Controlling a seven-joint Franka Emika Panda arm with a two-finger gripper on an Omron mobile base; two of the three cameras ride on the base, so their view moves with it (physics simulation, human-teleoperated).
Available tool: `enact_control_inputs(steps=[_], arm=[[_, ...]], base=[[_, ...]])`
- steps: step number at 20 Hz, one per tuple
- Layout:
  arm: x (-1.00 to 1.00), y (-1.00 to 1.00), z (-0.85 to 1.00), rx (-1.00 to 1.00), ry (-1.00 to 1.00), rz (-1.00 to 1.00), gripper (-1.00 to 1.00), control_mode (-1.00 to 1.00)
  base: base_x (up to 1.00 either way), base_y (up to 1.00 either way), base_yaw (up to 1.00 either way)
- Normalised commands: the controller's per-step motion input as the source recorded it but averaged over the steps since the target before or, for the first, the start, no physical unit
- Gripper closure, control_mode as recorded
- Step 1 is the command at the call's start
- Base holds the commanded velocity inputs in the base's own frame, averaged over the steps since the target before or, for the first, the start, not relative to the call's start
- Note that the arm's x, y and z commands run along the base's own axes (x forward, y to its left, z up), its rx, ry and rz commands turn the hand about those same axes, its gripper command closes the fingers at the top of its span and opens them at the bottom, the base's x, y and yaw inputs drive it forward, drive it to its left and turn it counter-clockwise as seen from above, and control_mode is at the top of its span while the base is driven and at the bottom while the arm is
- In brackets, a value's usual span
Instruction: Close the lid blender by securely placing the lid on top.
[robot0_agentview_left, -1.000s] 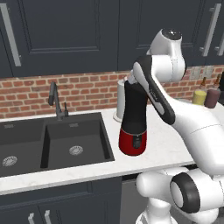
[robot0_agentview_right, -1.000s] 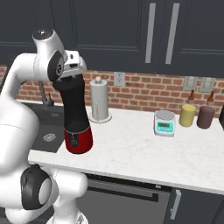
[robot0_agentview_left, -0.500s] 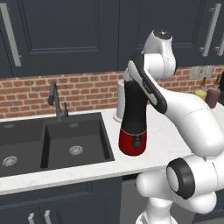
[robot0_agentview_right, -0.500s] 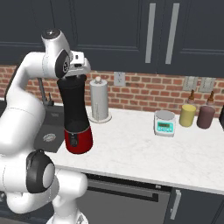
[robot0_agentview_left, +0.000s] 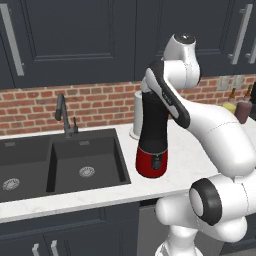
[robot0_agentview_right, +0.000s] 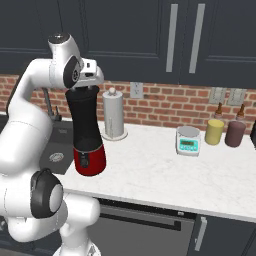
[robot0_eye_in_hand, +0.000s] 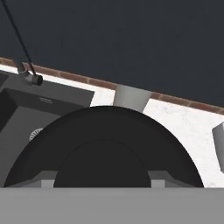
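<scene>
Blender (robot0_agentview_left: 152, 135) stands upright on the white marble desk (robot0_agentview_right: 165, 175), just right of the black double sink (robot0_agentview_left: 60, 162), its tall black jar rising from a rounded red base with a small dark panel on the front. No brand name or writing can be read on it. The lid (robot0_eye_in_hand: 105, 151), a round black disc with a raised inner ring, lies directly under the hand camera and covers the jar's mouth from that angle; from the right base view the top of the jar shows just below the robot's hand, but how firmly the lid sits cannot be told. The pincer (robot0_agentview_right: 86, 86) is right over the top of the jar, and whether its fingers are spread or closed cannot be told, since only two small grey tips show at the bottom of the hand view beside the lid. Behind the blender a white paper roll (robot0_agentview_right: 113, 114) stands upright on its holder against the brick wall. Farther right a small kitchen scale (robot0_agentview_right: 188, 140) has a teal display whose figures are too small to read, with a yellow jar (robot0_agentview_right: 215, 132) and a dark red jar (robot0_agentview_right: 235, 133) beside it.
</scene>
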Motion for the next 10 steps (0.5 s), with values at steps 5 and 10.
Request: enact_control_inputs(steps=[5,10], arm=[[0.26,0.09,-0.25,0.0,-0.03,-0.04,1.0,-1.0],[0.06,0.12,-0.33,0.08,-0.03,-0.03,1.0,-1.0]], base=[[0.0,0.0,0.0],[0.0,0.0,0.0]])
